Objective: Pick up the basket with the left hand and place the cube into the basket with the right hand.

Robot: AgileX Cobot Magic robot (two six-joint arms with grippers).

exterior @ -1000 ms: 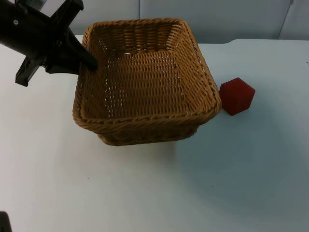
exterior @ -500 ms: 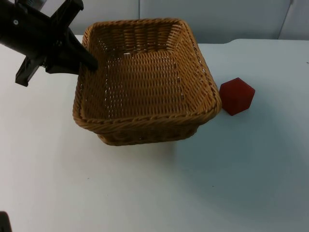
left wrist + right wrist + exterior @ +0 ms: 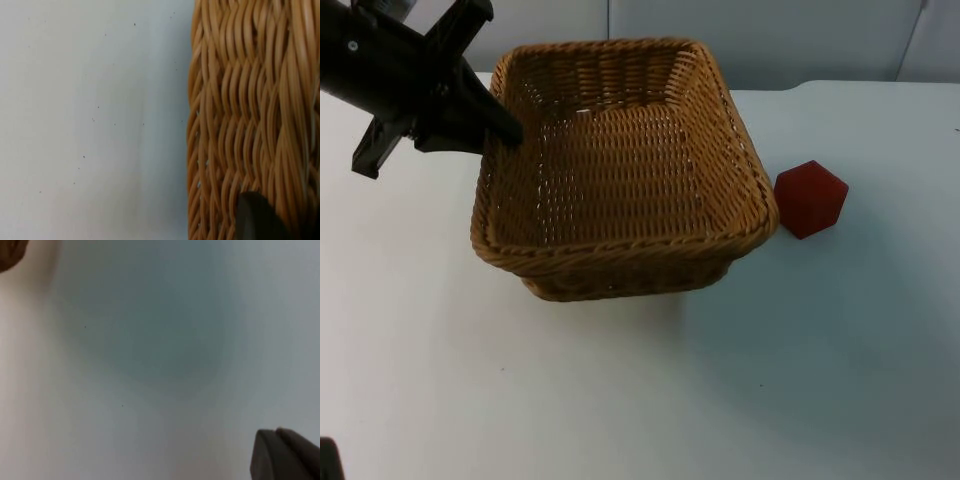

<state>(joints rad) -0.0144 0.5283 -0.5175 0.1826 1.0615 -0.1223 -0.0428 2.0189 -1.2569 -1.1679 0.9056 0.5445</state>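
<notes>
Nothing has shifted at the basket over the last second: the left tool (image 3: 505, 128) stays clamped on the left rim of the wicker basket (image 3: 620, 170), which sits tilted with one edge off the white tabletop (image 3: 620, 400). So the lift looks done or paused. The red cube (image 3: 811, 198) lies just beside the basket's right corner, untouched. The right tool (image 3: 285, 455) is moving above bare tabletop; its grip I cannot tell.

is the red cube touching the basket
Cannot tell. In the top view the cube sits right beside the basket rim's right corner, which overhangs and hides whether a gap separates them.
</notes>
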